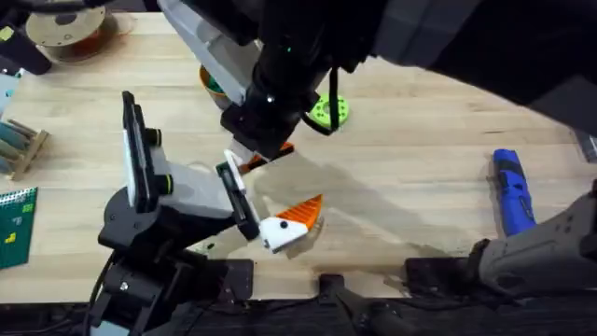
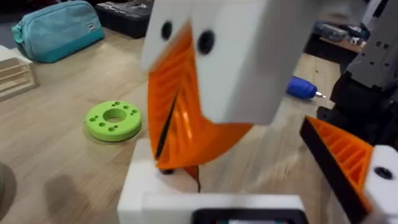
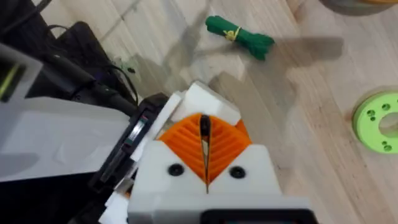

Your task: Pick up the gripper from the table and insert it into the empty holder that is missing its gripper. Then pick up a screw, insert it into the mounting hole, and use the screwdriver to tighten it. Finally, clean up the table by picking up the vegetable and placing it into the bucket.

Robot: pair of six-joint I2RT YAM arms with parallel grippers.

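Pressing together above the white holder block [image 3: 208, 99], the right fingers [image 3: 207, 149] are clamped, seemingly on the black screw; the left fingers [image 2: 261, 155] are spread; blue cylindrical screwdriver [image 1: 511, 191] and green leafy vegetable [image 3: 239, 35] are left untouched.

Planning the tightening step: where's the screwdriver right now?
In the overhead view the blue screwdriver lies on the table's right side, beside the right arm's base, well right of the green ring-shaped disc.

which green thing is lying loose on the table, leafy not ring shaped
The vegetable, a dark green leafy bundle tied with a yellow band. The other green item, the disc, is bright, flat and holed.
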